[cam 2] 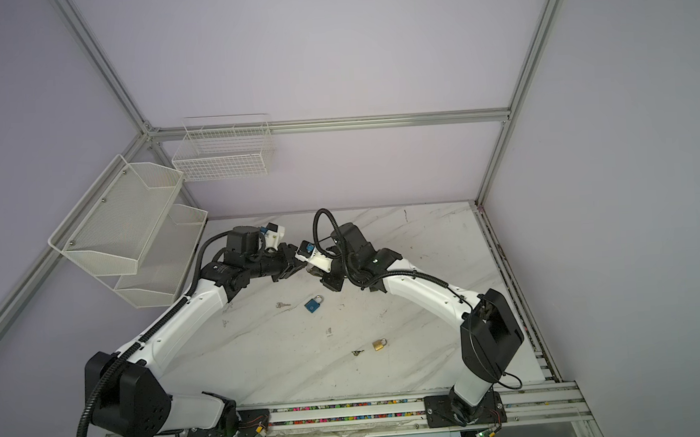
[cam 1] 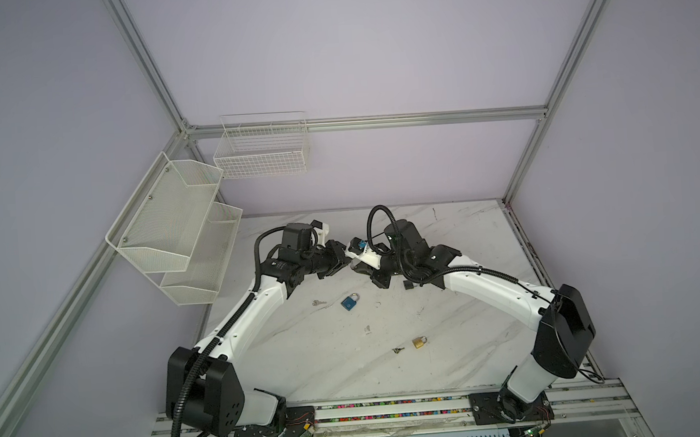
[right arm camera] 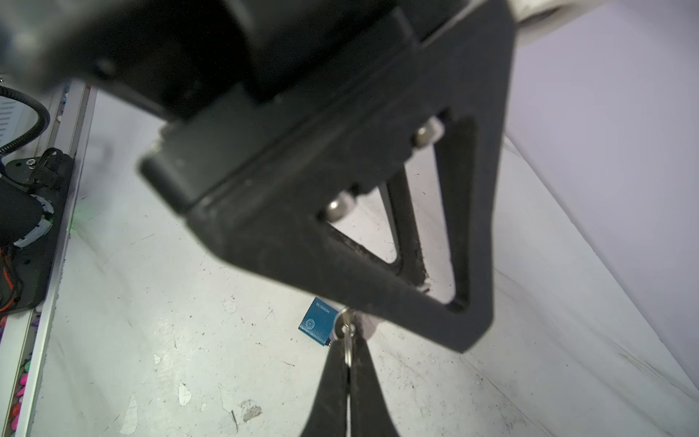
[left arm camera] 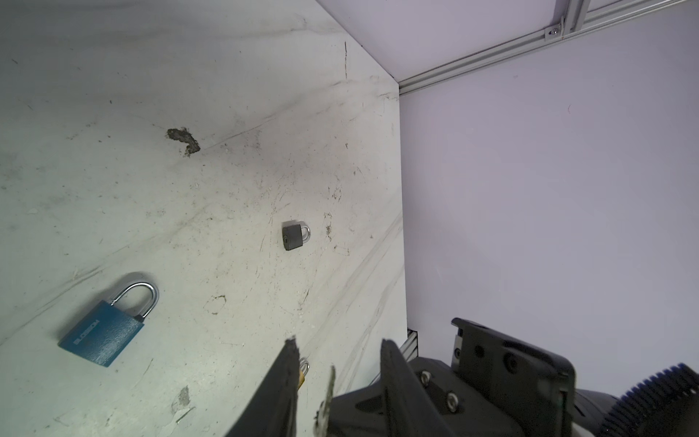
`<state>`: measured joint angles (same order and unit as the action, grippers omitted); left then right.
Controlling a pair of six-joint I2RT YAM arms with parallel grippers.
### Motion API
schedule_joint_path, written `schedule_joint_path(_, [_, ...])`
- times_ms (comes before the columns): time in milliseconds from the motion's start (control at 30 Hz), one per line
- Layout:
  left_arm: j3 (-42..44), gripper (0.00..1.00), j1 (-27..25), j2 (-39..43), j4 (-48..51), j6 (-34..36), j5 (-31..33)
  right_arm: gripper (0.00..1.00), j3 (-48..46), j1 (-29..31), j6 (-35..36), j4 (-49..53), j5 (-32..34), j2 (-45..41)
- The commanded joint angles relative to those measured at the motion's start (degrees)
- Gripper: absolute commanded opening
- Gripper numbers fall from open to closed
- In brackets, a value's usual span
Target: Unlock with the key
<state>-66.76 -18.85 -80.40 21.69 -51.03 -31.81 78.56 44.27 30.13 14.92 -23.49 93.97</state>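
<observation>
Jaws: right gripper point(right arm camera: 346, 340) clenched on key point(right arm camera: 345, 319); left gripper point(left arm camera: 337, 342) part-open, fingers point(left arm camera: 283, 378) flanking that key, contact unclear.
Progress: key was aloft, upper centre in both top views; no lock gripped, nothing inserted, all unlocking remained.
Table point(cam 1: 453, 367): walls point(cam 1: 378, 163) bounded far and right edges; lower centre lay open.
Blue padlock point(cam 1: 350, 302): frame centre, shackle shut, below the grippers.
Brass padlock point(cam 1: 419, 342): lower right of centre, small keys close by on its left.

The walls point(cam 1: 371, 51) are plain and pale purple; shiny metal bars point(cam 1: 367, 122) run along the edges; the counter point(cam 1: 349, 373) is white stone with grey streaks and dirty marks; a white wire basket point(cam 1: 261, 158) hangs on the back wall; a white mesh shelf point(cam 1: 170, 226) with two bins hangs on the side wall.
</observation>
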Motion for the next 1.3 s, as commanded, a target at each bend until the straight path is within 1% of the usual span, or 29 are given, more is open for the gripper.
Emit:
schedule_joint_path(0, [-7.2,0.30,-0.3,-0.1,1.1,2.4,1.4,0.00,1.4,0.4,2.1,0.7,-1.3,-0.3])
schedule_joint_path(167, [-8.8,0.21,-0.7,-2.7,2.8,3.4,2.1,0.00,1.2,0.5,2.1,0.9,-0.4,-0.5])
schedule_joint_path(367, [-9.7,0.17,-1.2,-3.7,4.9,5.0,2.6,0.00,1.3,0.5,2.3,1.0,-0.1,-0.5])
schedule_joint_path(433, [-10.3,0.13,-1.5,-4.0,5.5,5.5,3.0,0.00,1.3,0.5,2.2,0.8,0.0,-0.5])
schedule_joint_path(533, [-10.7,0.10,-1.5,-4.2,6.2,5.9,3.3,0.00,1.2,0.5,2.3,0.9,0.4,-0.4])
schedule_joint_path(567, [-10.8,0.07,-1.5,-4.2,6.4,6.0,3.4,0.00,1.2,0.5,2.2,1.0,0.4,-0.4])
schedule_joint_path(667, [-10.9,0.05,-1.5,-4.2,6.4,6.1,3.6,0.00,1.2,0.5,2.4,1.3,0.9,-0.3])
schedule_joint_path(733, [-10.8,0.00,-1.5,-4.3,6.4,6.1,3.6,0.00,1.1,0.5,2.4,1.3,1.2,-0.5])
schedule_joint_path(1033, [-11.9,0.00,-1.5,-4.4,6.6,6.1,4.8,0.00,1.4,0.5,1.1,0.5,3.3,-1.2])
schedule_joint_path(1067, [-12.3,0.00,-1.5,-4.5,6.6,6.0,5.3,0.02,1.9,0.5,0.9,0.8,3.8,-1.3])
schedule_joint_path(1100, [-12.6,0.00,-1.5,-4.5,6.6,5.9,5.8,0.08,2.1,0.5,0.6,1.0,3.9,-1.3])
schedule_joint_path(1133, [-12.9,0.00,-1.5,-4.5,6.4,5.9,6.5,0.17,2.3,0.5,0.4,1.2,4.1,-1.7])
schedule_joint_path(1167, [-13.2,0.00,-1.6,-4.3,6.1,5.9,7.4,0.21,2.3,0.6,0.4,1.3,4.2,-2.1])
schedule_joint_path(1200, [-13.3,0.00,-1.7,-4.1,5.7,5.9,8.8,0.24,2.0,0.7,0.3,1.2,4.4,-2.9])
schedule_joint_path(1267, [-12.9,0.00,-1.8,-3.4,3.6,6.1,10.6,0.27,0.5,1.0,-0.9,0.4,4.1,-5.1])
